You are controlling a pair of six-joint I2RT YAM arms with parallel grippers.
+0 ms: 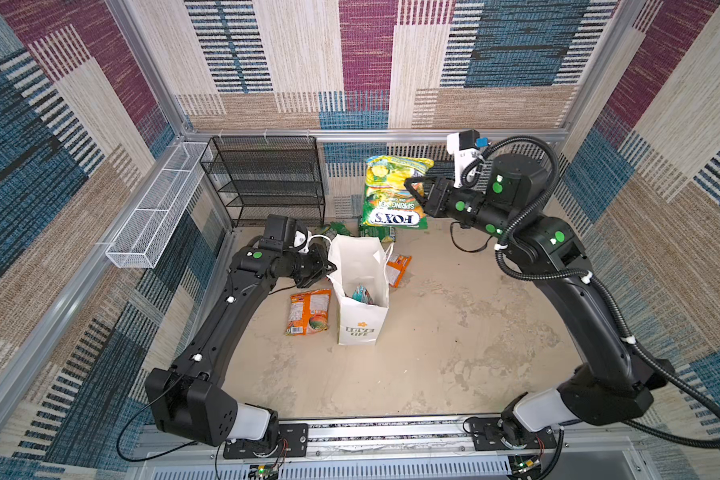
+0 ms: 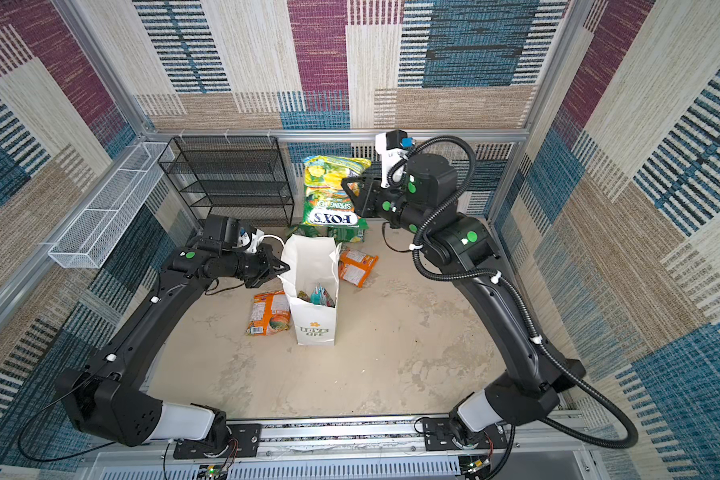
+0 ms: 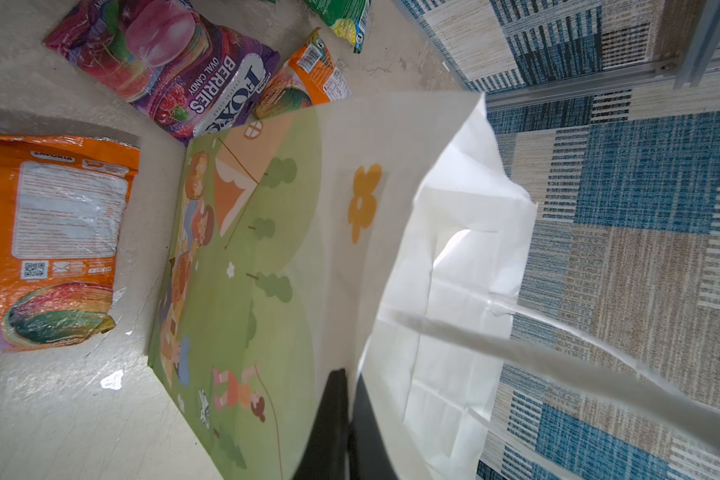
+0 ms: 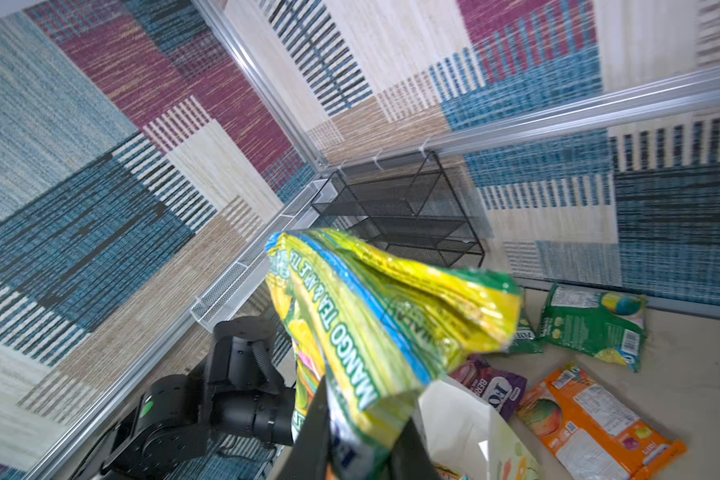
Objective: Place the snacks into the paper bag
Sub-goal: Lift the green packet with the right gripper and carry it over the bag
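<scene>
In both top views the white paper carrier bag (image 1: 362, 322) (image 2: 314, 322) stands upright and open near the middle of the beige counter (image 1: 454, 332) (image 2: 391, 353). The left hand (image 1: 328, 266) (image 2: 284, 268) is closed on the bag's left rim. The right hand (image 1: 412, 189) (image 2: 348, 189) is clamped on a large green-and-yellow foil FOX'S packet (image 1: 387, 195) (image 2: 329, 195). That packet hangs in the air above and behind the bag, clear of the counter. A teal foil packet (image 1: 362, 294) (image 2: 321, 296) lies inside the bag. An orange foil packet (image 1: 308, 311) (image 2: 269, 313) lies flat just beside the bag's left side, and a second orange packet (image 1: 399, 268) (image 2: 356, 266) lies just beside its right. Small green packets (image 1: 337, 228) (image 2: 352, 235) lie behind the bag. A black wire rack (image 1: 267, 178) (image 2: 233, 178) stands against the back wall.

In the left wrist view two dark fingers (image 3: 329, 424) press together on the bag's top edge, one against its green-printed outer wall (image 3: 267, 249) and one inside. A white cord handle (image 3: 558, 357) crosses in front. The orange foil packet (image 3: 51, 232), the second orange packet (image 3: 308, 79) and a purple FOX'S BERRIES foil packet (image 3: 171, 70) lie on the counter beside the bag.

In the right wrist view the green-and-yellow foil FOX'S packet (image 4: 371, 311) is crumpled between the dark fingers (image 4: 312, 432). The bag's white rim (image 4: 458, 415) shows near them.
</scene>
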